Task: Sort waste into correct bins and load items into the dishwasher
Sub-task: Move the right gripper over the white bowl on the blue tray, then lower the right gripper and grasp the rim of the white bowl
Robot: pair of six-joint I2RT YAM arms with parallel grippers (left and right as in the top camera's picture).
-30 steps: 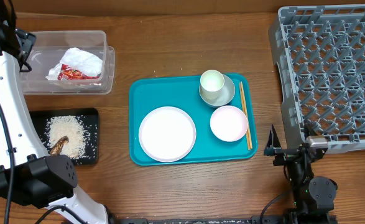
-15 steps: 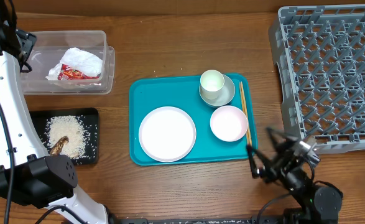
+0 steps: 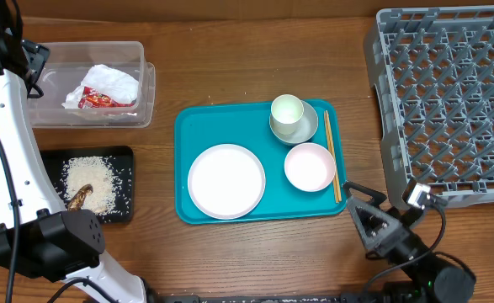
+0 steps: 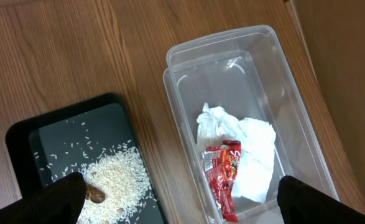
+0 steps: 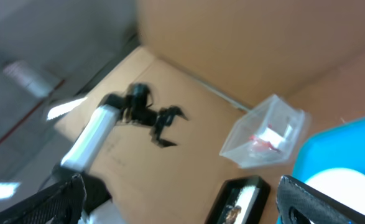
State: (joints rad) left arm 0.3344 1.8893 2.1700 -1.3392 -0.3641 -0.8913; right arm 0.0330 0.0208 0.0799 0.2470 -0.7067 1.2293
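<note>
The crumpled napkin [image 3: 112, 80] and red wrapper [image 3: 99, 101] lie in the clear tub [image 3: 141, 84]. Rice [image 3: 91, 185] and a brown scrap [image 3: 80, 198] lie in the black tray [image 3: 127, 181]. Plate [image 3: 226, 181], bowl [image 3: 310, 167], cup [image 3: 287, 112] on its saucer [image 3: 307, 126] and chopsticks [image 3: 332, 168] sit on the teal tray [image 3: 196, 126]. The grey rack [image 3: 448, 101] stands at the right. My left gripper [image 4: 182, 205] is open and empty, high above the tub [image 4: 275, 93] and black tray [image 4: 20, 137]. My right gripper [image 3: 364, 215] is open and empty near the teal tray's front right corner.
The left arm [image 3: 11, 151] runs down the table's left side. The right wrist view is blurred and tilted up; it shows the left arm [image 5: 107, 124], the tub [image 5: 266, 127], the black tray [image 5: 241, 199] and the teal tray's edge [image 5: 350, 143].
My right arm has swung left from the rack's front corner and tilted, so its gripper now points towards the teal tray. The left arm and all objects have not moved.
</note>
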